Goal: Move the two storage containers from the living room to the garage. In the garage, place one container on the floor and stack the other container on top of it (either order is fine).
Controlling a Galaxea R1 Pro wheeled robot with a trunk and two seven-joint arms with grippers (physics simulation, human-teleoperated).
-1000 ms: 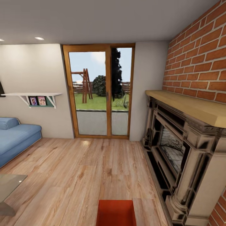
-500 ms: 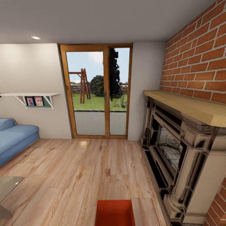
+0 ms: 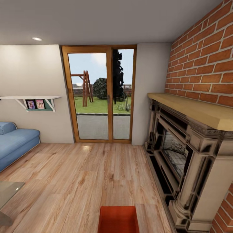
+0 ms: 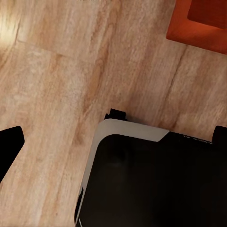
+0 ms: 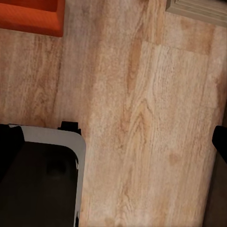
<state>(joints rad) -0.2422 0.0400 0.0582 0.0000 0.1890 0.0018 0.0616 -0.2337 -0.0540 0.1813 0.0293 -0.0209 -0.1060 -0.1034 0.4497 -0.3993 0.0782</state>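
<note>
Orange-red storage container (image 3: 118, 219) sits on the wood-plank floor (image 3: 81, 181) near centre, fireplace (image 3: 191, 161) to the right. Still in living rm; nothing carried or stacked yet. Jaws: can't tell.

open wood floor (image 3: 97, 174), fireplace (image 3: 184, 161) right, sofa (image 3: 16, 142) left

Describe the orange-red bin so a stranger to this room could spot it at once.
Start at the ornate stone fireplace under the brick wall on the room's right. Look across the light wood-plank floor toward the robot: the storage container sits on the floor directly before it, cut off by the head view's lower edge. It is the one bright orange-red, open-topped box among pale wood.
</note>
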